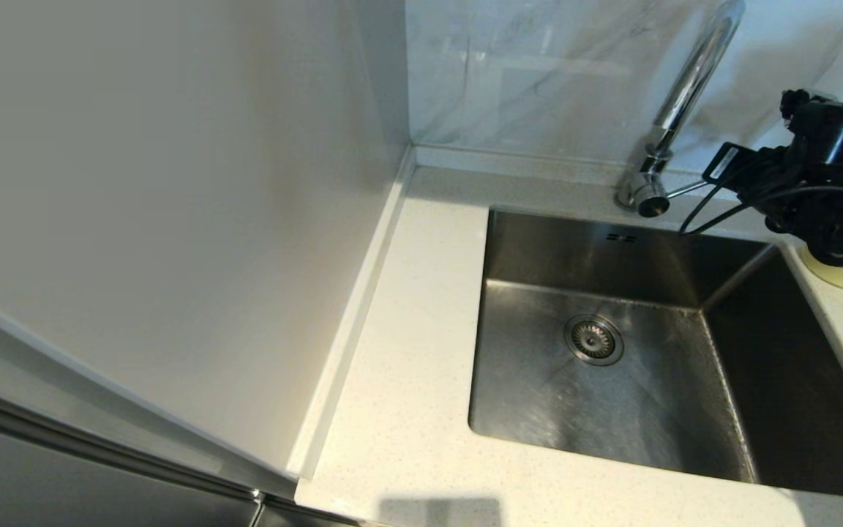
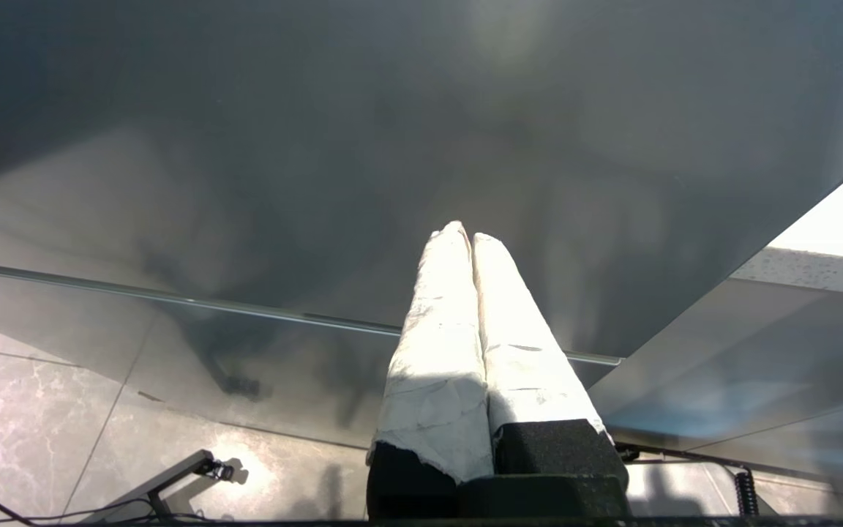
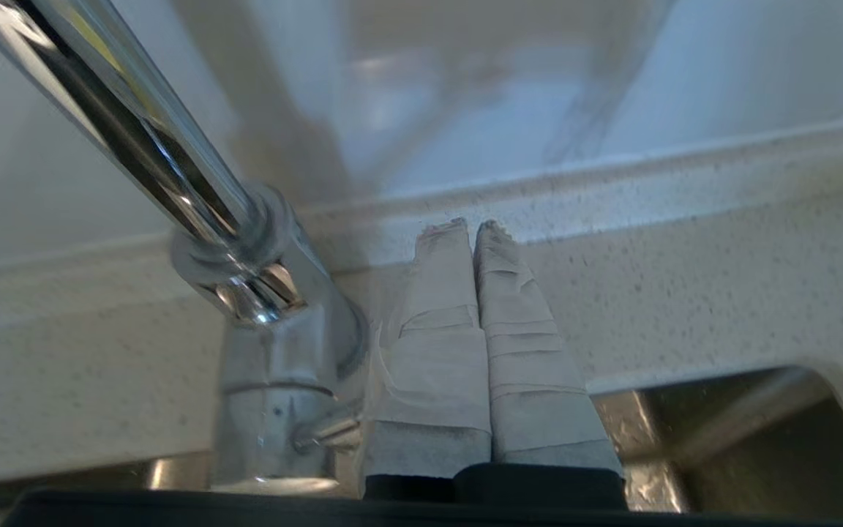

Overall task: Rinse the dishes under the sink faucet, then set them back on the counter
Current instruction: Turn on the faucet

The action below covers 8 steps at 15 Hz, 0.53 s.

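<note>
Now the right gripper [image 3: 474,227], pressed shut and empty, nears the faucet's thin lever [image 1: 687,189]: stiff, slick chrome, best nudged near its tip.

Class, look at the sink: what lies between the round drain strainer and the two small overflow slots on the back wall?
Nothing. In the head view, only bare steel of the sink lies between the drain strainer and the overflow slots.
</note>
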Motion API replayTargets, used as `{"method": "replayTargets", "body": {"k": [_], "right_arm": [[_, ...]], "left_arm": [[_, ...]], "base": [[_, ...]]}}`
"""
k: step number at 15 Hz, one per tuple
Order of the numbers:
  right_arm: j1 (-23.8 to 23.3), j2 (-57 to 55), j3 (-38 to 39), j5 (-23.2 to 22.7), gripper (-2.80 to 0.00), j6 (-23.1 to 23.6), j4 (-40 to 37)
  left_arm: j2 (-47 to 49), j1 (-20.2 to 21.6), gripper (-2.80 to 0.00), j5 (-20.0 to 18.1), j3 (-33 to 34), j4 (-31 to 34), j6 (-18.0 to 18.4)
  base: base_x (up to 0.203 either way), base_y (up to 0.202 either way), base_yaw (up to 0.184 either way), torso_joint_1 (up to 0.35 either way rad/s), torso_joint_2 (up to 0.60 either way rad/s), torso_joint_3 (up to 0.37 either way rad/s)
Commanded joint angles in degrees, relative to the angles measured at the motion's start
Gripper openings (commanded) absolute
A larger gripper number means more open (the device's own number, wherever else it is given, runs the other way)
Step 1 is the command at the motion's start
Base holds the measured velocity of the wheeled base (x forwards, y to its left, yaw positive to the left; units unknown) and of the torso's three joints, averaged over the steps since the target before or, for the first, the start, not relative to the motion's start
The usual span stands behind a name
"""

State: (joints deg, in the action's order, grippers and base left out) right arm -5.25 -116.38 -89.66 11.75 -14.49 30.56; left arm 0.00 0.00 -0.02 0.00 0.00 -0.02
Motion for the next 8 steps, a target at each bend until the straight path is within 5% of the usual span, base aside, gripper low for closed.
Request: {"method": "replayTargets", "body": {"k": [1, 5, 8], "right_arm": [[0.0, 0.2, 0.1, 0.0, -2.80, -0.1, -0.3], [0.0, 2.4, 2.5, -0.5, -2.80, 0.6, -3.0], [-0.5, 7.7, 7.5, -6.0, -2.80, 1.2, -6.8]], "left_arm": [[0.0, 0.0, -2.80, 0.0, 0.0, 0.0, -0.1], [0.1, 0.0, -2.80, 0.0, -0.1, 0.0, -0.1], [0.0, 0.0, -2.80, 0.0, 0.0, 0.0, -0.1]], "base": [[0.000, 0.000, 0.000, 0.000, 0.00, 0.000], [0.000, 0.000, 0.000, 0.000, 0.00, 0.000], [0.000, 0.000, 0.000, 0.000, 0.00, 0.000]]}}
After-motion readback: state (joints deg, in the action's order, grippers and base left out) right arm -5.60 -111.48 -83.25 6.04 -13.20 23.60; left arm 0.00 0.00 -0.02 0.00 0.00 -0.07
